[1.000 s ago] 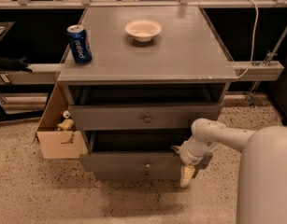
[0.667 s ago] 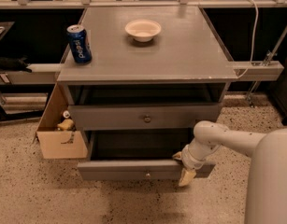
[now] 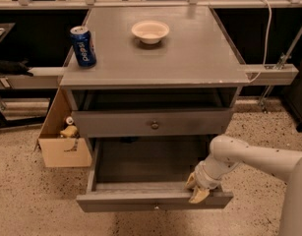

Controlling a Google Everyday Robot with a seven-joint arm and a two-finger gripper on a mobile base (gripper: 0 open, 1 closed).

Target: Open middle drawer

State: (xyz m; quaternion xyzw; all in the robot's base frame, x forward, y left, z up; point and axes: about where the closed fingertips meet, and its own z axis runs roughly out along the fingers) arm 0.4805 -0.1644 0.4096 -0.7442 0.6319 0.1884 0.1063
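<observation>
Clamping front edge of the middle drawer [image 3: 140, 201] with the gripper [image 3: 197, 190] at 5 o'clock; could jam or slip if pulled so off-centre

The pale yellow end effector [image 3: 196, 190], on a white arm [image 3: 258, 159], clasps the front of the plain grey middle drawer [image 3: 140, 200]. Above it the counter [image 3: 190, 58] is the same grey, bearing a cream bowl [image 3: 150, 31] and a blue can [image 3: 83, 45]; the floor [image 3: 22, 200] beneath is beige, speckled dark.
</observation>
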